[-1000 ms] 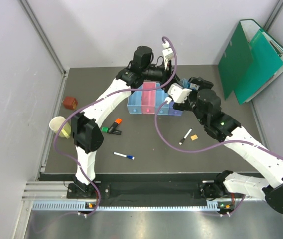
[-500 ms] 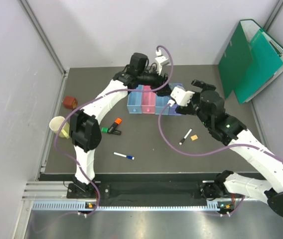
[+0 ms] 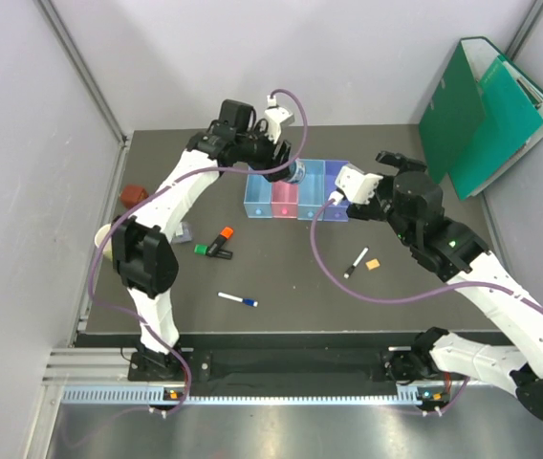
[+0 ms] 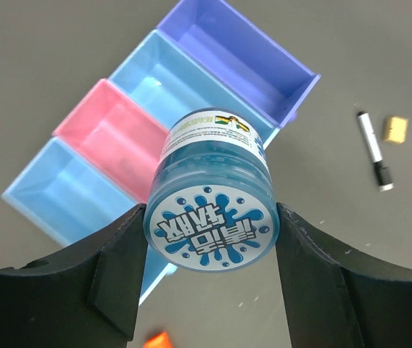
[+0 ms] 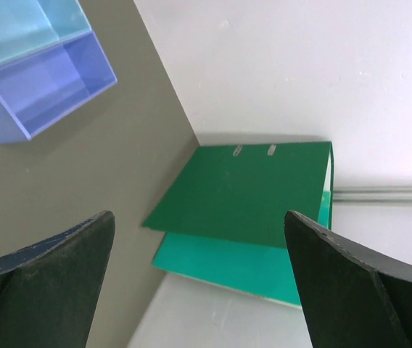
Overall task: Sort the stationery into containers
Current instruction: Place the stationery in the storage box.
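Left gripper (image 4: 211, 221) clamped on roll (image 4: 211, 181), fingers (image 4: 119, 268) on opposite sides of its round wall, printed end face toward the wrist cam. Roll is off the table (image 3: 281, 277), up over the bins (image 3: 255, 206), roughly where the pink bin (image 4: 112, 138) meets the middle light-blue bin (image 4: 166, 80); can't tell which of the two it's over. It's not down inside either. Row order from the left in the top view: light blue, pink, light blue, purple bin (image 3: 338, 196). Right gripper (image 5: 199, 217) spread wide, holding nothing, fingers (image 5: 54, 283) well apart; it hangs just right of the purple bin, pointing toward the folders (image 5: 242, 196) by the back-right wall. Loose stuff on the table: marker (image 3: 356, 262) and eraser (image 3: 372, 264) just beside each other, in front of the purple end of the row. Orange highlighter (image 3: 222, 237) and green highlighter (image 3: 209, 251) side by side, front-left of the row. Grey piece (image 3: 184, 230) just left of them by the left arm's elbow. Pen (image 3: 238, 300) alone, nearer the front edge. Cup (image 3: 105, 239) at the left edge, partly hidden behind the left arm.
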`<state>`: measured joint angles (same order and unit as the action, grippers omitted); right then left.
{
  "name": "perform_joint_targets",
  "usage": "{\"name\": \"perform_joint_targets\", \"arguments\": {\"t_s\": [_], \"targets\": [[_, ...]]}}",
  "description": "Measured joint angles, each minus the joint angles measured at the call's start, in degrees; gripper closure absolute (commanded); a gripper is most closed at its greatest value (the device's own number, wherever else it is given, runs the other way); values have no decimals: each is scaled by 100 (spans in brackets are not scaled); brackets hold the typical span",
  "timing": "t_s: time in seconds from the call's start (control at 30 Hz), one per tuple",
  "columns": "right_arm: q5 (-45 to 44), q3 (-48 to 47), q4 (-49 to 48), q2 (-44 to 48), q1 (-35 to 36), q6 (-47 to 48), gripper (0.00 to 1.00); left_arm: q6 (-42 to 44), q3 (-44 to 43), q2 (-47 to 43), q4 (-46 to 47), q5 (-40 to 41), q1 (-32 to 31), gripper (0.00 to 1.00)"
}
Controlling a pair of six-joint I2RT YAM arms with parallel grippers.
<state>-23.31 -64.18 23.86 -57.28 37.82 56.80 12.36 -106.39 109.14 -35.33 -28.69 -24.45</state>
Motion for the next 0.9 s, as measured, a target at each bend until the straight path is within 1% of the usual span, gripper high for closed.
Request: {"name": "perform_joint_targets", "arguments": {"t_s": [0.13,0.27,0.43,0.57,0.7,0.9], "targets": [[-258,0,302,20,-13,173,0,400,0,-293,-323,439,0,100],[-420,0,798,87,-120,243,0,785,-118,-348,-719,909,4,100],[-455,0,1738,98,-289,190,0,1355,-789,-107,-1445,1296,9,100],[-446,-2,2264,98,-313,105,0,1700,-1628,306,-1792,1355,15,100],[-442,-7,2627,98,-315,35,1,1963,-2308,748,-1939,1318,13,100],[-400,-9,2721,149,-387,-42,0,2350,-2435,1115,-1974,1261,-22,100]]}}
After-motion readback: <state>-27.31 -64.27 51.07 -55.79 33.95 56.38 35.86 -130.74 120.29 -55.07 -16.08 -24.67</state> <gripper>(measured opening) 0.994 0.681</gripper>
